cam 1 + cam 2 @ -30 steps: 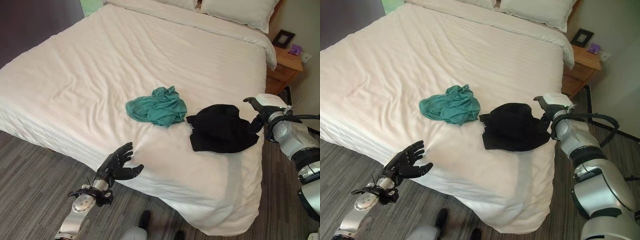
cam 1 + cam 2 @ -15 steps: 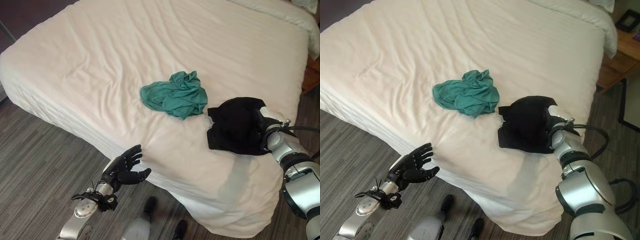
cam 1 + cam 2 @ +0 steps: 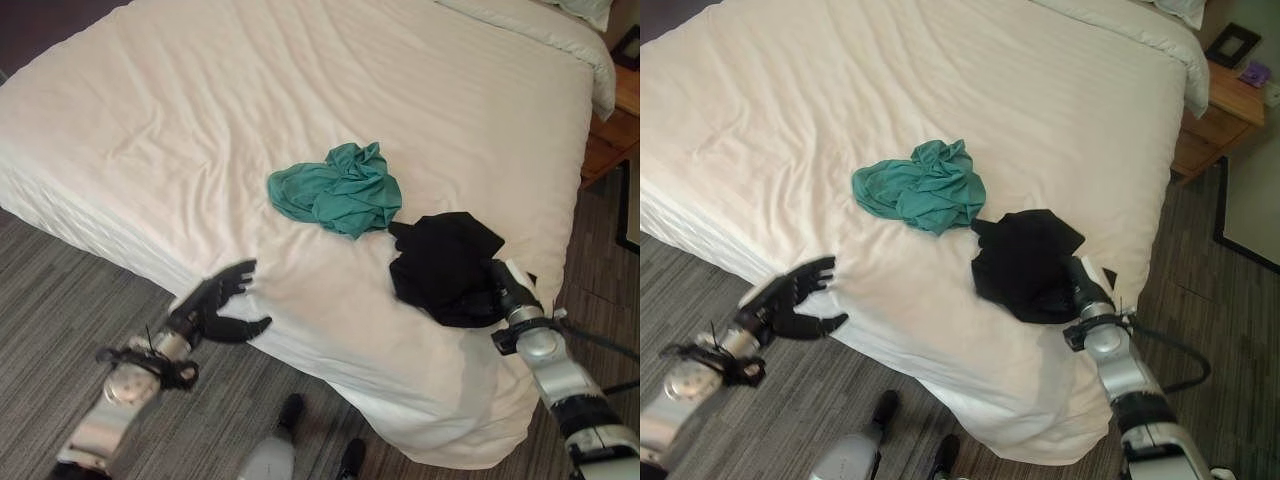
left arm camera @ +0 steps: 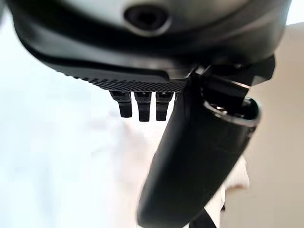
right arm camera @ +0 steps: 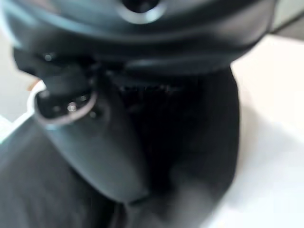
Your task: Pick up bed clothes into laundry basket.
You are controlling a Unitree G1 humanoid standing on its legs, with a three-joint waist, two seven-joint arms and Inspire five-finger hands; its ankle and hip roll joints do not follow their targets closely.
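On the white bed (image 3: 200, 110) we count two garments, one teal (image 3: 338, 188) and one black (image 3: 445, 268), touching, and our right hand (image 3: 502, 288) is buried in the black one, grip unclear, while our left hand (image 3: 215, 310) stays relaxed at the bed edge.

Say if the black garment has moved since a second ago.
Yes: the black garment has shifted from the teal garment toward the bed's near edge.
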